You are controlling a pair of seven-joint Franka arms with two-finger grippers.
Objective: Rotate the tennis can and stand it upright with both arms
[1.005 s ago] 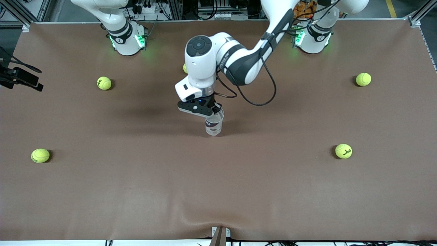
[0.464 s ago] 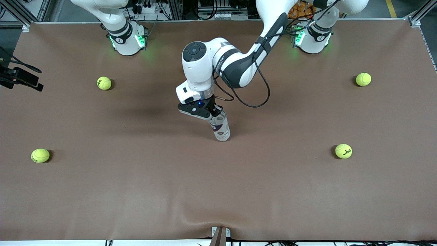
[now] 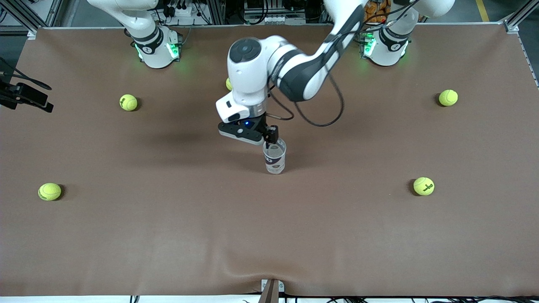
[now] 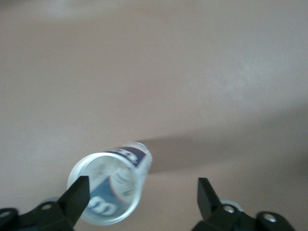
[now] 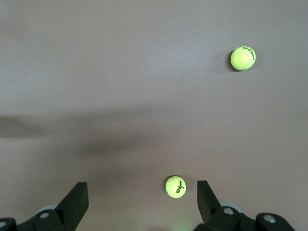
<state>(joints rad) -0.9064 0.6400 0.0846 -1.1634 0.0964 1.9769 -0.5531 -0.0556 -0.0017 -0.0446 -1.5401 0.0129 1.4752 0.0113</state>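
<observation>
Brown cloth is covering the whole table [image 3: 269, 235], and the strip along the edge nearest the front camera is holding nothing. Moving inward, two yellow-green felt tennis balls [image 3: 49, 191] are lying toward either end, one at the right arm's end and another [image 3: 423, 186] at the left arm's end.

At the bench's middle, the slim clear-plastic tennis can [image 3: 274, 158] with its white and navy label is standing upright on the cloth, open mouth facing up. It is probably light, empty and thin-walled, so it should tip easily and flex under a hard squeeze; its smooth plastic may also slip. Taking it around the labelled body, below the rim, looks safest.

The left gripper [image 3: 273, 135] is hovering right at the can's rim, its arm reaching down from its base at the top edge with the wrist pointing straight down. In the left wrist view its fingers [image 4: 76, 196] are spread wide, one overlapping the rim, holding nothing.

Farther in, more balls [image 3: 128, 102] are sitting toward the base-side edge. The right gripper [image 5: 139, 211] is waiting high above the cloth, jaws wide open and empty.
</observation>
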